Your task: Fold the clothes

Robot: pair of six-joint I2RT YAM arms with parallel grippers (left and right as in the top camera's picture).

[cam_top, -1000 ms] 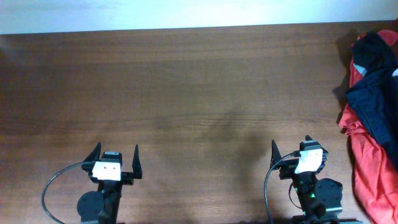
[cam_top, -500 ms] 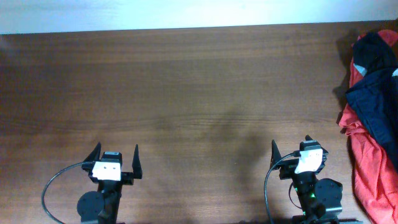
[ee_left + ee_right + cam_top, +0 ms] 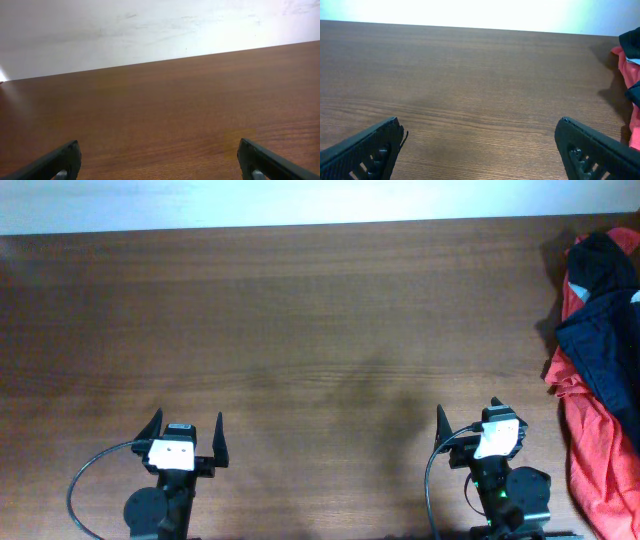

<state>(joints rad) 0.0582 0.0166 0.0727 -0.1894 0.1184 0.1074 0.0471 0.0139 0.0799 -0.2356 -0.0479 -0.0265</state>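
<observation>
Nothing moved; my left gripper (image 3: 188,420) and right gripper (image 3: 468,412) gape empty. Off right, dark navy cloth shorts (image 3: 602,345) tangle with crumpled red fabric (image 3: 592,442): I may snag both.

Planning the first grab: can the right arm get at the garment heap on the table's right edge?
Probably yes: only bare table lies between its open, empty fingers and the garment heap, off to its right.

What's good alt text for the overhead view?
A heap of red and dark garments lies at the right edge of a wooden table. At the near edge, the left tool and right tool both stand open, holding nothing.
</observation>
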